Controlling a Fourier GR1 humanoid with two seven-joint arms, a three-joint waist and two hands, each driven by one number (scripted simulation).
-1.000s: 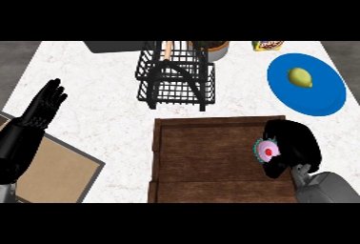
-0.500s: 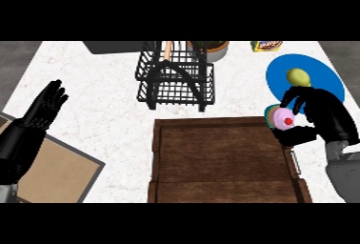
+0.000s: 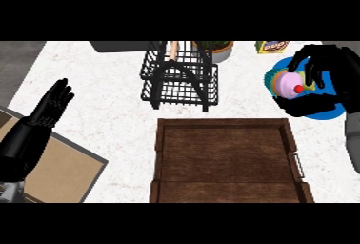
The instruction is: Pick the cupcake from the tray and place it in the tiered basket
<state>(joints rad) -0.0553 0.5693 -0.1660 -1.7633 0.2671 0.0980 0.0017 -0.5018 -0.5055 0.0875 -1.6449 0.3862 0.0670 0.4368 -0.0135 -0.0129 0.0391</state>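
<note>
Your wooden tray (image 3: 225, 162) lies bare of the cupcake, so the pick looks done; the black wire tiered basket (image 3: 179, 76) does not hold it yet. Your right hand (image 3: 325, 78) curls around the pink cupcake (image 3: 288, 85) above the blue plate (image 3: 330, 112), well right of the basket; your left hand (image 3: 51, 104) rests open at the left edge.

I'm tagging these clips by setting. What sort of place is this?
Probably a kitchen counter: a pale speckled countertop carries a black wire tiered basket, a wooden tray and a blue plate; the right hand holds a cupcake.
</note>
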